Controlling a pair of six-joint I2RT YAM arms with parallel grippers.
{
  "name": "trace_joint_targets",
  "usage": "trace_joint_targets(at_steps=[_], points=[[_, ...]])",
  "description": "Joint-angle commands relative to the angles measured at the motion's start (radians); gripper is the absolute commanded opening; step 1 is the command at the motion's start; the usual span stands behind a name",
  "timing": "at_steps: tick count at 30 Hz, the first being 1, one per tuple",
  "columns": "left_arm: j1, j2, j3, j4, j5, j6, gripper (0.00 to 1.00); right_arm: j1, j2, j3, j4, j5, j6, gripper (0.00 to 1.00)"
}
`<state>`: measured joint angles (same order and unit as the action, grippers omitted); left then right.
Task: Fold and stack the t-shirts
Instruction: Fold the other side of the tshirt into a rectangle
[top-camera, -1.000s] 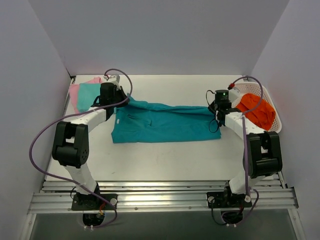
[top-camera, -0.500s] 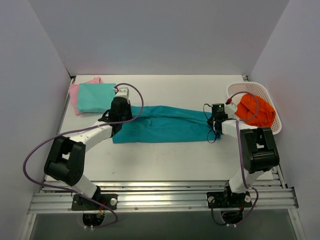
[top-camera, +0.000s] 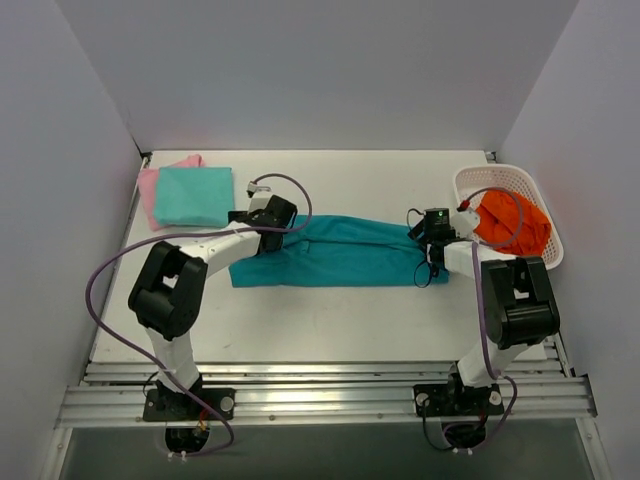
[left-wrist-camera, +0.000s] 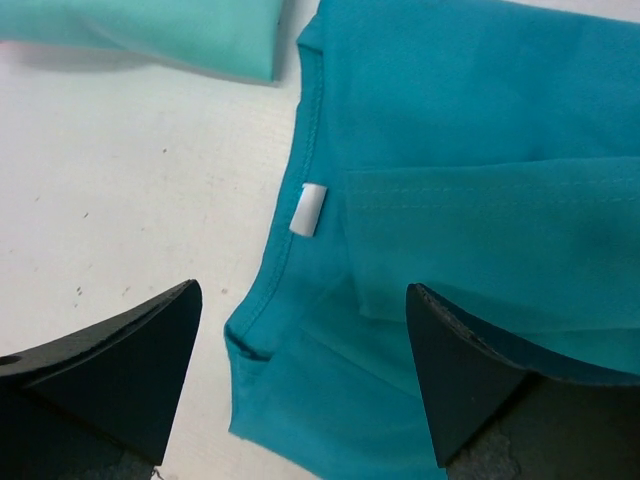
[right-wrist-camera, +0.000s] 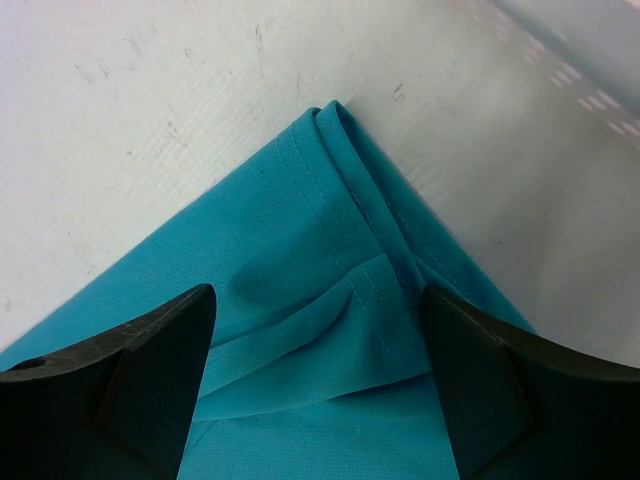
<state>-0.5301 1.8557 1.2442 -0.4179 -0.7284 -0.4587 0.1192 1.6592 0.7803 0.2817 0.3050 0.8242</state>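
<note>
The deep teal t-shirt lies flat across the middle of the table as a long folded strip. My left gripper hovers over its left, collar end, jaws open and empty. In the left wrist view the collar with its white tag lies between the open left gripper. My right gripper stands open over the shirt's right end. In the right wrist view a folded corner of the teal shirt sits under the open right gripper. A folded aqua t-shirt rests on a pink one at the back left.
A white basket with orange cloth in it stands at the right edge, close behind the right arm. The aqua shirt's edge lies just beyond the teal collar. White walls close in the left, back and right sides.
Both grippers have opened and let go of the teal shirt. Its far edge has been brought forward, leaving a narrower strip. The left gripper has moved right, away from the aqua stack.
</note>
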Motion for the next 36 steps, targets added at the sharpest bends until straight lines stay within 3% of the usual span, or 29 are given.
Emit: trace_joint_targets(at_steps=[1,6,9,17,30,36], points=[[-0.011,-0.058,0.067,-0.125,-0.143,-0.066,0.92,-0.003,-0.036,0.063,-0.09,0.062,0.016,0.79],[0.03,-0.159,0.052,0.069,0.0,0.044,0.92,0.002,-0.052,0.18,-0.128,0.06,-0.006,0.79],[0.064,-0.141,0.075,0.128,0.093,0.075,0.92,0.005,-0.039,0.246,-0.141,0.04,-0.023,0.78],[0.234,-0.03,-0.001,0.394,0.626,0.031,0.84,0.011,0.004,0.297,-0.13,0.016,-0.043,0.77],[0.295,0.079,-0.094,0.585,0.877,-0.018,0.78,0.019,0.053,0.28,-0.104,0.023,-0.053,0.76],[0.309,0.051,-0.124,0.594,0.89,-0.021,0.75,0.026,0.076,0.283,-0.102,0.032,-0.05,0.75]])
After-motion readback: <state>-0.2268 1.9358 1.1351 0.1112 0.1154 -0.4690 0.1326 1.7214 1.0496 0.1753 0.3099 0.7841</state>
